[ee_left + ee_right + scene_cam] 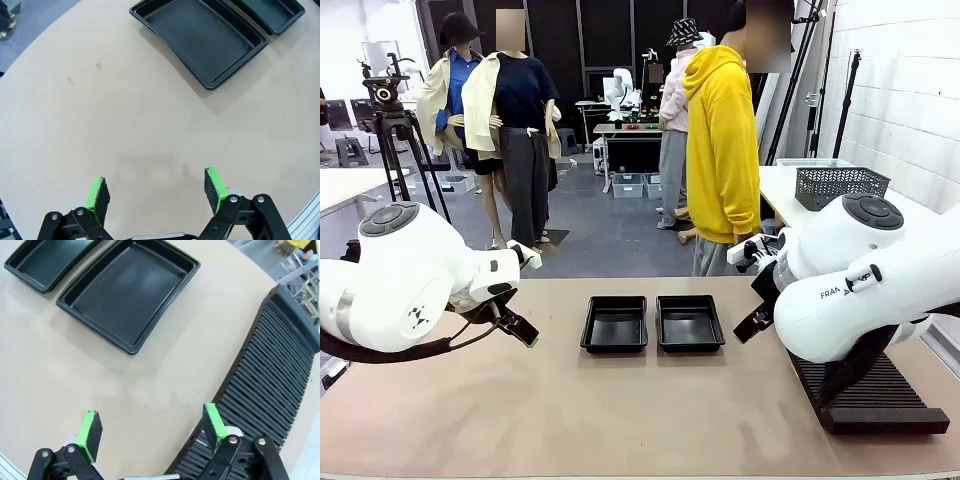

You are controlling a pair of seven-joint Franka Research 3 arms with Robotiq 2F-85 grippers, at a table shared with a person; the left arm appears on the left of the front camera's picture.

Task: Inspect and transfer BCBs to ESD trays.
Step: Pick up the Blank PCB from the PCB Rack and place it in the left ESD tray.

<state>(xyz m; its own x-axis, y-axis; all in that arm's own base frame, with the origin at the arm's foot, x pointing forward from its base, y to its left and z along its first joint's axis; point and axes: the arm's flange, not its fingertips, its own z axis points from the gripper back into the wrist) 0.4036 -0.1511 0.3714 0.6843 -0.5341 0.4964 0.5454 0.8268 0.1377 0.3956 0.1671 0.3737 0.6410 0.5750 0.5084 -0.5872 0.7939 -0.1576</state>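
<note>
Two empty black ESD trays sit side by side mid-table, the left tray (615, 326) and the right tray (690, 323). The BCBs are out of view. My left gripper (523, 332) hovers over bare tabletop to the left of the trays. In the left wrist view the left gripper (156, 192) is open and holds nothing, with one tray (200, 37) ahead of it and the other tray (274, 12) behind that. My right gripper (755, 322) hangs just right of the trays. The right wrist view shows the right gripper (150, 432) open and holding nothing, with both trays (125, 295) (45, 260) ahead of it.
A long black ribbed rack (870, 395) lies at the table's right front, under my right arm, and it shows as the rack (270, 375) beside my right gripper. A person in a yellow hoodie (722, 150) stands beyond the far edge. A wire basket (840, 185) rests on a side table.
</note>
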